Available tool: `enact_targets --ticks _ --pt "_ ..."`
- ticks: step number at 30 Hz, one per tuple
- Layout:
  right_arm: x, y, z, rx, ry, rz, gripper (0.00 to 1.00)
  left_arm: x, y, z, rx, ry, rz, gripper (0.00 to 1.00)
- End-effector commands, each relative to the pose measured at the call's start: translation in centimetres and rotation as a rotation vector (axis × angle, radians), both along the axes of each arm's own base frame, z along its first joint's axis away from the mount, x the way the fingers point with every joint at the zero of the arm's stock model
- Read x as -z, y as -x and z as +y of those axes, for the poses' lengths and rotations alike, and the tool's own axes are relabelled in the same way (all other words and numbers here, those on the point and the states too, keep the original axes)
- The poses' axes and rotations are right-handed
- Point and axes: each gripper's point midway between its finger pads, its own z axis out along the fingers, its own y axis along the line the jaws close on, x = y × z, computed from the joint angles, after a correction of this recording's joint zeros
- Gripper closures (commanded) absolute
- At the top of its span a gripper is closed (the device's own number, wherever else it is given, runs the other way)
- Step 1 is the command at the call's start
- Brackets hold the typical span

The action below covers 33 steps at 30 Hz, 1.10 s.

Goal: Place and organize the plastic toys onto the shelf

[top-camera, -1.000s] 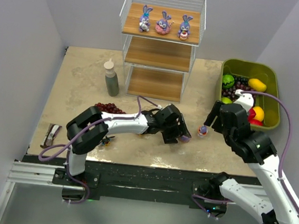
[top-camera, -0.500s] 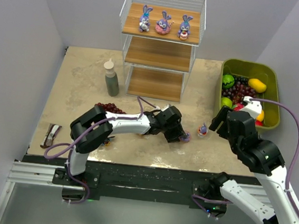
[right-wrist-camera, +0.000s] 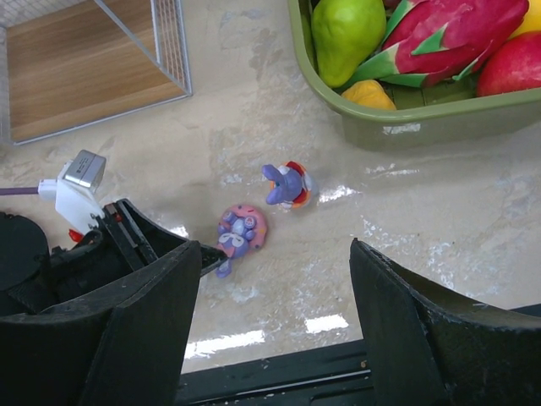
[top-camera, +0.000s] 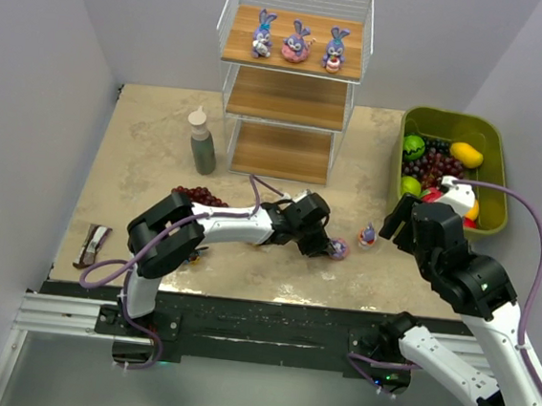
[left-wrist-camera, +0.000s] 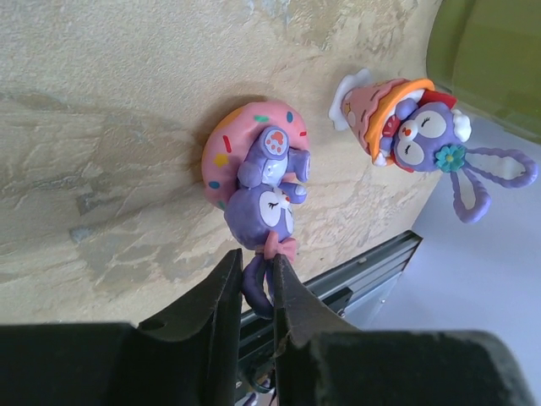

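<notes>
Where the donut bunny (left-wrist-camera: pixel 260 203) lies, the left end effector (left-wrist-camera: pixel 256 260) pinches its ears.

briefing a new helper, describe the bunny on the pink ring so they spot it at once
Find the green fruit bin at the table's right; just left of its near corner two purple bunnies lie on the tabletop. Yours is the bunny lying on a pink sprinkled ring, ears pinched in the left claw; its neighbour has an orange cone.
</notes>
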Motion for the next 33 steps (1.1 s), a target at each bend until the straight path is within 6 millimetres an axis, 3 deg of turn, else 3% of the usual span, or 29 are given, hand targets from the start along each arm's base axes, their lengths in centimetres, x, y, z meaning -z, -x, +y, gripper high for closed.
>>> enact_targets --ticks 1,3,4,7,13,14,21,28,33 --pt "-0.4 -0.6 2.1 -0.11 -0.039 -0.016 0.26 -2.9 -0.7 -0.6 0.084 0.004 -0.114 1.0" --pt "-1.0 -0.8 3.4 -0.199 -0.046 -0.036 0.26 -3.5 -0.8 -0.6 0.157 0.0 -0.148 1.0" --pt "-1.3 -0.4 5.1 -0.298 -0.082 -0.032 0.26 -3.4 -0.7 -0.3 0.217 -0.028 -0.183 1.0" --pt "-2.7 -0.3 7.2 -0.437 -0.103 -0.087 0.25 -4.3 -0.8 1.4 0.336 -0.102 -0.281 1.0" --pt "-4.7 0.6 11.5 -0.714 -0.154 -0.147 0.22 -8.7 -0.4 5.0 0.599 -0.18 -0.466 1.0" --pt "-5.1 1.2 12.4 -0.787 -0.159 -0.153 0.22 -10.0 -0.2 5.4 0.633 -0.166 -0.505 1.0" --pt "-8.0 4.3 16.0 -1.132 -0.201 -0.329 0.19 -13.8 1.4 10.5 0.871 -0.078 -0.56 1.0" --pt "-10.0 6.4 18.4 -1.4 -0.198 -0.408 0.17 -18.7 6.7 14.1 1.122 0.021 -0.656 1.0" --pt "-9.8 6.1 19.6 -1.479 -0.193 -0.41 0.17 -21.4 9.1 15.5 1.19 0.097 -0.747 1.0"
